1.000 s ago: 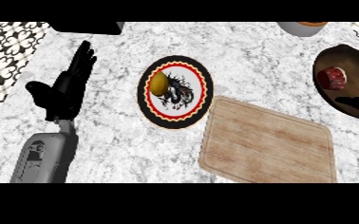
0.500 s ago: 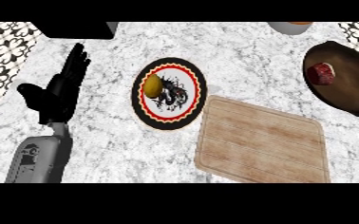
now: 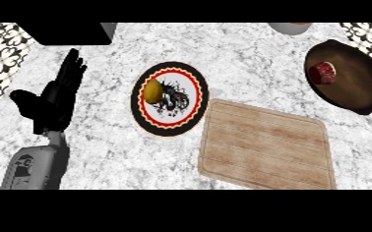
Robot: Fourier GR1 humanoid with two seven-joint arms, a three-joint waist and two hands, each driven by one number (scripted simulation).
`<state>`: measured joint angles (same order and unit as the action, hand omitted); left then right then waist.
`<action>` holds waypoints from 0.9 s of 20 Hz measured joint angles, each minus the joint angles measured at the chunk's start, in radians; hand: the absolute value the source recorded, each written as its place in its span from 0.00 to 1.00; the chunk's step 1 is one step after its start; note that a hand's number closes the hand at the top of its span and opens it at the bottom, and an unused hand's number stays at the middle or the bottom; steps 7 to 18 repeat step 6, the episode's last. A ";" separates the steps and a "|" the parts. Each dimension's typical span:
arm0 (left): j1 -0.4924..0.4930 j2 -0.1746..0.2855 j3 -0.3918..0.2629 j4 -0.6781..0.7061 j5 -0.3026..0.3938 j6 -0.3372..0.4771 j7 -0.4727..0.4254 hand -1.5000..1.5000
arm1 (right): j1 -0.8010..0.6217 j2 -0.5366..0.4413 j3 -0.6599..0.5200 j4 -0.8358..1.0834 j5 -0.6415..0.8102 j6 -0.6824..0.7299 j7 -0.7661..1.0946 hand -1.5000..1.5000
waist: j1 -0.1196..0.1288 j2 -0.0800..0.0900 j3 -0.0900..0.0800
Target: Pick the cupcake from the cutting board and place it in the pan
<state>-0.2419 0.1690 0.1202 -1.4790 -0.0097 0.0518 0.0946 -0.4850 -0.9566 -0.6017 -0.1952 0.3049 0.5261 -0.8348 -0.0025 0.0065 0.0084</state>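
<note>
Now the pan [image 3: 350, 94] is shown more fully at the right edge than half a second ago, and the plate [image 3: 169, 131] is shifted slightly left in view. The cupcake [image 3: 324, 72] is seen inside the pan, off the cutting board [image 3: 265, 147]. A yellow item [image 3: 152, 91] is held on the plate. The left hand [image 3: 54, 98] is kept open, fingers straight, at the left.

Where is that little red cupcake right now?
Head view, far right: the cupcake sits inside the dark pan, up beyond the wooden cutting board.

Grey-veined marble counter [image 3: 254, 64], patterned tiles [image 3: 11, 49] at far corners.
</note>
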 measured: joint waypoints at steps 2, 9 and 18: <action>0.003 -0.002 -0.001 -0.008 0.000 0.002 0.003 0.50 | 0.024 -0.014 0.004 -0.015 -0.008 0.015 0.006 0.00 | -0.002 -0.002 0.000; 0.015 -0.009 -0.008 -0.014 -0.003 0.003 0.005 0.50 | 0.070 -0.025 0.019 -0.051 -0.020 0.022 0.004 0.00 | -0.003 -0.003 0.000; 0.015 -0.009 -0.008 -0.014 -0.003 0.003 0.005 0.50 | 0.070 -0.025 0.019 -0.051 -0.020 0.022 0.004 0.00 | -0.003 -0.003 0.000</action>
